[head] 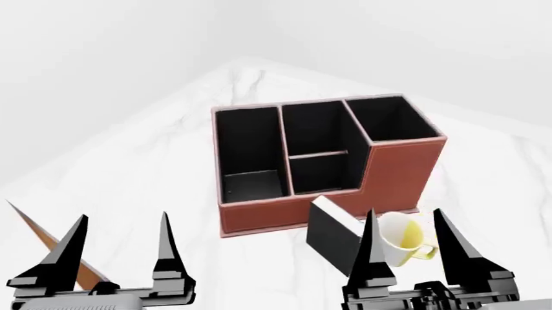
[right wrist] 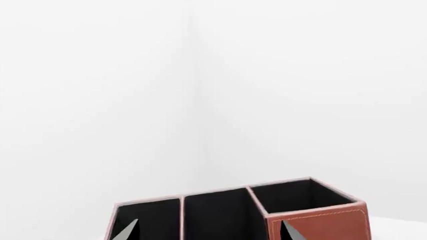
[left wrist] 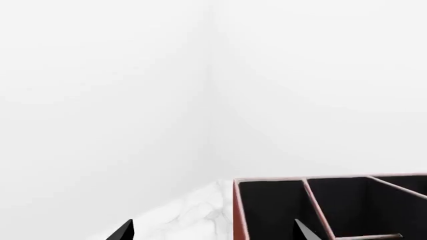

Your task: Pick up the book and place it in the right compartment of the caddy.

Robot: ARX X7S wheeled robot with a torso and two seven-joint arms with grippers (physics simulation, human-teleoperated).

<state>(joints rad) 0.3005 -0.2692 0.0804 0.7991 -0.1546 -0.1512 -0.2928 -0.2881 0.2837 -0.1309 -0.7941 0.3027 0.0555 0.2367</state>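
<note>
White marble worktop (head: 155,174): book (head: 332,236) stands touching the caddy (head: 397,174) front, beside mug (head: 404,240). Both jaws apart, empty.

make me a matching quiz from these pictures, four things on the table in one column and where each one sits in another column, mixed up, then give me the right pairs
Things:
1. book
2. mug
3. right compartment
4. caddy

Places:
A. the tall squarish end section of the organiser, seen black-lined and with nothing in it
B. standing upright on the marble in front of the organiser's stepped front
C. behind the book and the mug, farther from the robot
D. on the marble on the book's right, handle pointing right

Pairs: 1-B, 2-D, 3-A, 4-C
</note>
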